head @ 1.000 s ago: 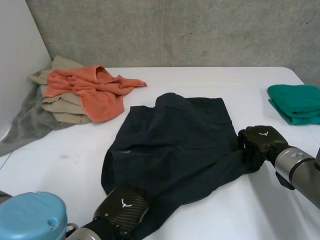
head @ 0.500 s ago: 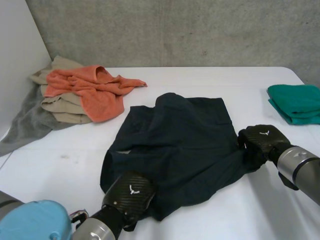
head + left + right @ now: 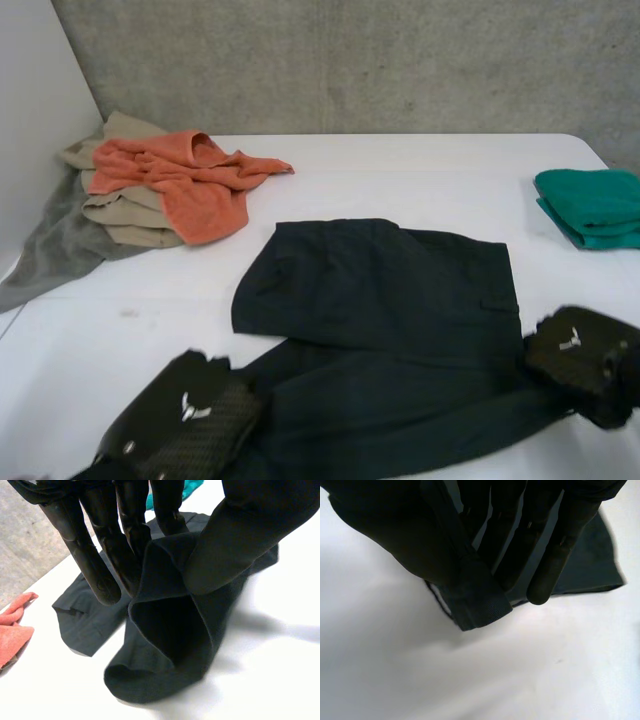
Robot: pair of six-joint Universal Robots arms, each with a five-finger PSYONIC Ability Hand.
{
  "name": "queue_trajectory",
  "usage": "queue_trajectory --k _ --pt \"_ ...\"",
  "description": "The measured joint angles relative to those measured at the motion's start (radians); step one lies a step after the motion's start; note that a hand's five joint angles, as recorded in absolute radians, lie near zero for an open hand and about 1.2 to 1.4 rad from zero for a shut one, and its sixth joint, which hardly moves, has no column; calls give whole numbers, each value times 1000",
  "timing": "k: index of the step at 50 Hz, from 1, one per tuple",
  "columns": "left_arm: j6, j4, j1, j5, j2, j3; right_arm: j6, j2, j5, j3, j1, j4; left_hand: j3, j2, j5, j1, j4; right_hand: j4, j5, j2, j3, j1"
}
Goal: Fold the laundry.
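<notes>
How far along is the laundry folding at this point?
Done: one green cloth lies folded at the right edge of the table. In hand: the dark pants, partly doubled over; the left hand pinches one end, the right hand the other. Left: finishing this fold, then the orange towel, beige garment and grey cloth heaped at the far left.

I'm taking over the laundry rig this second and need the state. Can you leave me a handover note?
Left hand: shut on the dark garment, pinching its near left corner.
Right hand: shut on the same garment's near right corner.
The garment lies mid-table, not yet folded up.
Done: a green cloth lies folded at the far right.
Left: finish folding the dark garment, then the orange cloth, beige cloth and grey cloth heaped at the far left.
</notes>
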Motion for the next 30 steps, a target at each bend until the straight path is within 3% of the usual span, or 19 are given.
queue_trajectory --k 6,8,15,17,18,26,28,30 --pt "9 216 41 0 -157 63 205 86 -7 -71 80 -181 4 5 0 23 0 0 0 0 2 0" --pt "30 353 72 1 -262 127 307 153 44 -120 144 -299 4 6 0 23 0 0 0 0 3 0" --pt "127 620 138 4 -572 386 432 340 238 -261 255 -571 4 6 0 23 4 0 0 0 3 0" --pt "144 641 146 3 -624 439 434 349 245 -268 259 -581 4 6 0 23 4 0 0 0 3 0" --pt "170 664 159 2 -716 537 441 436 305 -342 287 -660 4 6 0 23 4 0 0 0 5 0" --pt "217 679 197 -2 -1057 953 437 693 411 -589 337 -800 5 6 0 23 4 0 0 0 6 0" --pt "218 679 202 0 -1142 1060 436 758 423 -656 344 -830 5 6 0 23 4 -134 -128 -132 -143 -90" --pt "217 680 203 5 -1207 1140 436 817 432 -714 351 -865 -19 -17 -11 3 -7 -510 -511 -502 -499 -455"
